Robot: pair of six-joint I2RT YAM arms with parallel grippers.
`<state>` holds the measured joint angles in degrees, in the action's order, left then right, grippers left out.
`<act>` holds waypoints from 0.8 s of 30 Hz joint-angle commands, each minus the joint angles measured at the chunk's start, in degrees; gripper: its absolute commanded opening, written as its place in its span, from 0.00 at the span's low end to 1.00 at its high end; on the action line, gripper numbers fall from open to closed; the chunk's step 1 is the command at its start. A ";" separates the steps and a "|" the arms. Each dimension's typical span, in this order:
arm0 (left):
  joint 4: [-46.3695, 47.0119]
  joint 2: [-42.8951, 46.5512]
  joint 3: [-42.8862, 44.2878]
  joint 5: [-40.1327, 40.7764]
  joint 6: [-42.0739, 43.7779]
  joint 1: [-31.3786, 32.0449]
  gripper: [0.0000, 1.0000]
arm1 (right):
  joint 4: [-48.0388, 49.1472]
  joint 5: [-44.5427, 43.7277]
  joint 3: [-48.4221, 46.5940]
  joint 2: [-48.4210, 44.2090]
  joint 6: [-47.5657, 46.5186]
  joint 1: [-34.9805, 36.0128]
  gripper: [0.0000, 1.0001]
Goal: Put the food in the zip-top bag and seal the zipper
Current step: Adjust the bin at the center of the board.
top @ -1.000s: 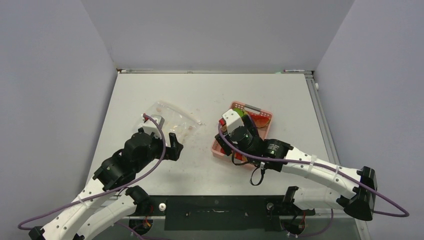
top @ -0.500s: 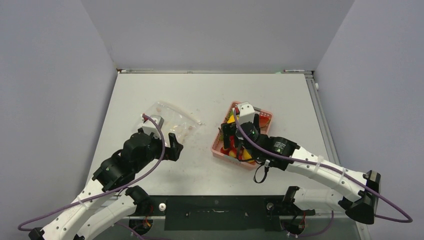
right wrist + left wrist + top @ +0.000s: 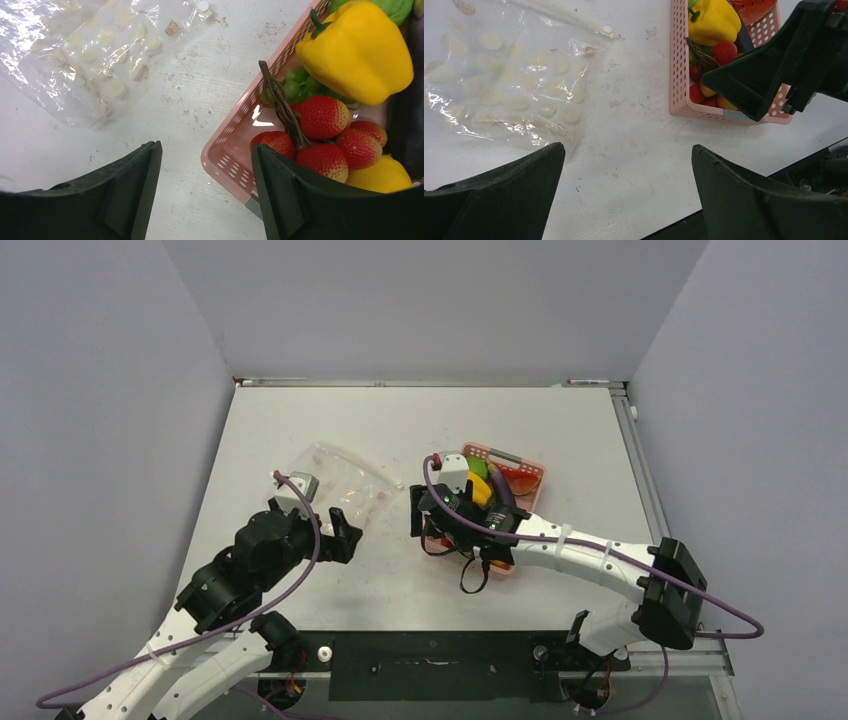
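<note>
The clear, white-dotted zip-top bag lies flat and empty left of centre, its zipper along the far edge. The food sits in the pink basket: yellow pepper, green grapes, red strawberries, a lemon and the purple eggplant. My right gripper is open and straddles the basket's near left corner, one finger above the strawberries and the other over the table. Open wide, my left gripper hovers over bare table near the bag's right corner.
The basket stands just right of the bag with a strip of table between them. One right-arm finger shows over the basket in the left wrist view. Grey walls close in three sides.
My right arm swung left from above the basket's middle to its near left corner, and its jaws narrowed a little. The left arm shifted slightly.
</note>
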<state>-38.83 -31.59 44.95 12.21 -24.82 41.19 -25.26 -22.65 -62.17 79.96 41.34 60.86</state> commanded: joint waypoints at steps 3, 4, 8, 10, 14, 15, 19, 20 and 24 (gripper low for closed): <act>1.61 1.57 0.31 -0.03 0.30 -0.15 0.96 | 3.72 -3.02 -2.74 4.94 6.38 0.65 0.64; 1.58 1.91 0.29 -0.01 0.30 -0.17 0.96 | 3.80 -3.29 -2.86 5.82 6.78 0.61 0.64; 1.80 3.63 0.11 0.18 0.21 -0.15 0.96 | 3.67 -5.38 -3.04 8.43 7.98 0.62 0.60; 1.96 4.33 -0.03 0.06 0.21 -0.06 0.96 | 3.46 -7.15 -3.23 9.68 8.44 0.57 0.59; 2.04 4.81 -0.13 -0.21 0.21 -0.06 0.96 | 2.67 -9.20 -3.97 12.61 9.22 0.30 0.56; 2.07 4.79 -0.15 -0.32 0.21 -0.06 0.96 | 2.64 -9.60 -4.14 12.94 9.46 0.18 0.55; 2.17 4.75 -0.20 -0.52 0.21 -0.06 0.96 | 2.91 -10.16 -4.86 15.45 9.99 -0.79 0.51; 2.17 4.71 -0.18 -0.47 0.21 0.01 0.96 | 2.86 -10.28 -5.04 15.95 9.91 -1.05 0.51; 2.12 4.67 -0.14 -0.47 0.21 0.07 0.96 | 2.77 -10.31 -4.96 17.06 9.91 -2.44 0.45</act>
<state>-38.79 -27.11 44.62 12.12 -24.84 41.19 -23.62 -30.26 -65.14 96.55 50.24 59.92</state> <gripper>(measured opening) 0.962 0.482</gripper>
